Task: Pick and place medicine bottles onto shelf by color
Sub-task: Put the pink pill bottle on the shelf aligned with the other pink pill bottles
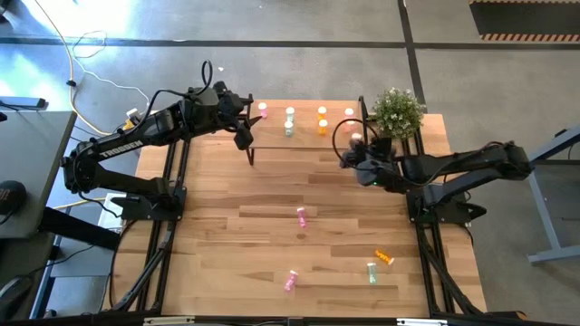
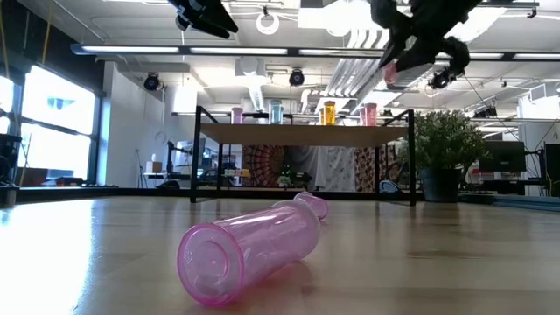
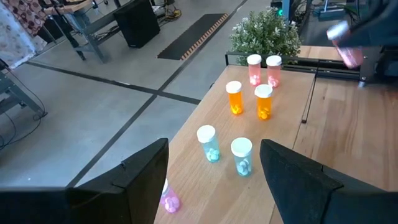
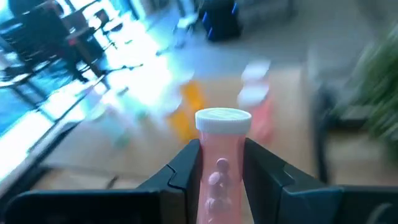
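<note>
Pinching a salmon-pink bottle [image 4: 222, 163] between its two fingers, the right gripper [image 1: 356, 152] hangs right of centre in the high view, just beside the right end of the shelf [image 1: 308, 138] and near the potted plant [image 1: 398, 110]. The bottle stands upright in the grip, white cap on top. In the upper left of centre, the left gripper [image 1: 243, 118] hovers over the shelf's left end with its fingers spread wide and nothing between them. On the shelf stand pairs of bottles: pale green [image 3: 208, 144], orange [image 3: 234, 98] and salmon [image 3: 254, 69]. Lower in the high view, four more bottles lie on the table [image 1: 217, 244]: a pink bottle [image 1: 302, 217], another pink one [image 1: 291, 281], a green one [image 1: 372, 273] and an orange one [image 1: 385, 258].
</note>
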Motion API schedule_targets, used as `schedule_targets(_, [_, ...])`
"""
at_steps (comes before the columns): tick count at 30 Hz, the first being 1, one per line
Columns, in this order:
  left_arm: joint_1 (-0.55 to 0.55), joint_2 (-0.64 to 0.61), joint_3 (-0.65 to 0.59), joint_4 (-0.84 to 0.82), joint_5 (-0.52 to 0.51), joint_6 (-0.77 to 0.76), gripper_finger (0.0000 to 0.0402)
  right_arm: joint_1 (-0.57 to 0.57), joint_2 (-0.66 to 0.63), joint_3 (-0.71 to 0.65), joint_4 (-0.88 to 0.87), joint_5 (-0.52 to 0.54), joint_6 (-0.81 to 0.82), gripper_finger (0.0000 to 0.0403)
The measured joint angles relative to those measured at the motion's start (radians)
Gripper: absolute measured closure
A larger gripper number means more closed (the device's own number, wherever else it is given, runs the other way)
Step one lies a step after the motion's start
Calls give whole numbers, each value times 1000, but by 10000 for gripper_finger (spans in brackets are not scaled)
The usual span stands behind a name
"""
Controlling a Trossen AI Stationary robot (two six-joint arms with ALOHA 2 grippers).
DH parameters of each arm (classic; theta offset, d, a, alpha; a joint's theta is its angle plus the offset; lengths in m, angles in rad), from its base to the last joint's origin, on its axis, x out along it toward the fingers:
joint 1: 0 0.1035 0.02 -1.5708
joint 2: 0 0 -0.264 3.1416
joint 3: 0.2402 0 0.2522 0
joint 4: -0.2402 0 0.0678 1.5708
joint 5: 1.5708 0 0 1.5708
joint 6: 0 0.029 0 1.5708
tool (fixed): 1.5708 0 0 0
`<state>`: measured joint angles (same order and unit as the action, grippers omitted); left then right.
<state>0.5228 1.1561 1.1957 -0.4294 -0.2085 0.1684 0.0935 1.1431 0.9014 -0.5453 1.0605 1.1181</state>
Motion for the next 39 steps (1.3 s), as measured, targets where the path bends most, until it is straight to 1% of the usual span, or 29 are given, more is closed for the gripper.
schedule_targets(3, [0,0,0,0,1,0,156,12,4,0,-4,153,-85,316])
schedule_targets(5, [0,0,0,1,4,0,156,24,23,0,-5,271,-108,316])
schedule_targets(7, [0,0,0,1,7,0,156,34,50,0,-19,351,-104,316])
schedule_targets(10, [0,0,0,2,7,23,156,48,101,0,-41,427,-44,316])
schedule_targets(14, [0,0,0,11,7,50,156,67,178,0,-46,484,37,316])
schedule_targets(20, [0,0,0,18,-1,52,156,72,297,0,-43,490,112,316])
schedule_targets(23, [0,0,0,18,-5,52,156,67,339,0,-41,510,139,316])
schedule_targets(28, [0,0,0,18,-6,76,156,48,390,0,-29,511,139,316])
schedule_targets(39, [0,0,0,18,-9,105,156,-49,475,0,32,500,141,316])
